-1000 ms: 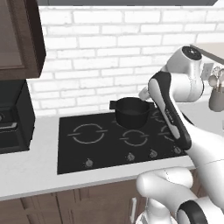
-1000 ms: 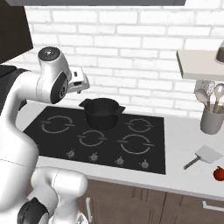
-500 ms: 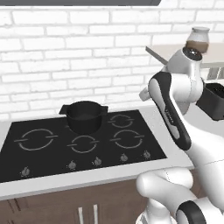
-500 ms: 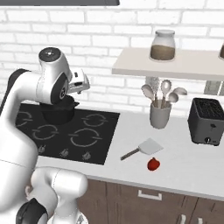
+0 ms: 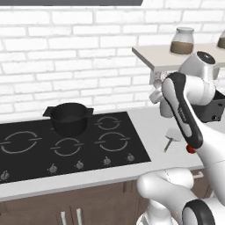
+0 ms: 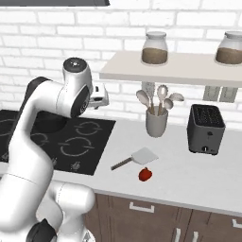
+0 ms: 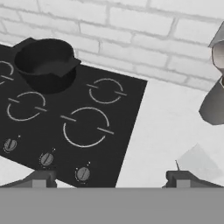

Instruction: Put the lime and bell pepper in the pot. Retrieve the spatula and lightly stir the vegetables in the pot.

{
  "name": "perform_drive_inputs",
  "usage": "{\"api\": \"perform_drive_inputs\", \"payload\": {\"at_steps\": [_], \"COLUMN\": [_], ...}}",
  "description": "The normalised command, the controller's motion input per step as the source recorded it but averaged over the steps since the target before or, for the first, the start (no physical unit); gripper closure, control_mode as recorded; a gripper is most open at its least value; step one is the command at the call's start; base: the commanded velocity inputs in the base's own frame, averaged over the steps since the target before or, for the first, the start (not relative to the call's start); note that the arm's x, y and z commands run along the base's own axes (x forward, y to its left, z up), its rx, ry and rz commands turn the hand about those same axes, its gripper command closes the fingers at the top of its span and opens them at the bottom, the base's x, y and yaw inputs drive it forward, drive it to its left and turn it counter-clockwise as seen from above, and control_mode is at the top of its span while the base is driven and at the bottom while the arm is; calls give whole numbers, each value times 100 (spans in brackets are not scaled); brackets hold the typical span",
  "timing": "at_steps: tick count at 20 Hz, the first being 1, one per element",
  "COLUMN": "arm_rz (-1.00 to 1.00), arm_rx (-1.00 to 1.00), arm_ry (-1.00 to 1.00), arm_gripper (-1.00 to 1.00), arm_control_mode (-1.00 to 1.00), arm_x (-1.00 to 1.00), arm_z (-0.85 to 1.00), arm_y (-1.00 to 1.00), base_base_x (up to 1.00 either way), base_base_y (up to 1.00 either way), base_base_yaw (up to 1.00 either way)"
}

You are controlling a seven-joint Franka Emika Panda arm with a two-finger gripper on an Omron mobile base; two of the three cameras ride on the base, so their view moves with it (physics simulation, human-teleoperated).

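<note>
On the pale counter [image 6: 189, 170], a flat squarish spatula [image 6: 137, 158] beside a rounded red bell pepper [image 6: 145, 174].

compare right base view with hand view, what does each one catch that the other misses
Right base view alone: the bell pepper on the counter just in front of the spatula's head, the toaster, and two jars on the shelf.
Hand view alone: the whole pot on the rear left burner, empty as far as its inside shows.
Both: the cooktop, the spatula, the utensil holder and the brick wall.
</note>
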Motion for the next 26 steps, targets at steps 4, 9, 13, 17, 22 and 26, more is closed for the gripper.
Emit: {"api": "perform_drive_inputs", "payload": {"at_steps": [4, 9, 13, 17, 22, 26], "arm_rz": [-32, -35, -31, -29, -11, -5], "arm_rx": [11, 7, 6, 4, 0, 0], "arm_ry": [40, 43, 29, 18, 3, 0], "arm_gripper": [-100, -100, -100, -100, -100, -100], "arm_control_mode": [-100, -100, -100, -100, -100, -100], "arm_x": [-33, -25, -12, -11, 0, 0], "arm_z": [-49, -59, -72, -65, -31, -44], "arm_y": [-78, -81, -69, -54, -33, -2], "base_base_x": [0, 0, 0, 0, 0, 0], "base_base_y": [0, 0, 0, 0, 0, 0], "base_base_yaw": [0, 0, 0, 0, 0, 0]}}
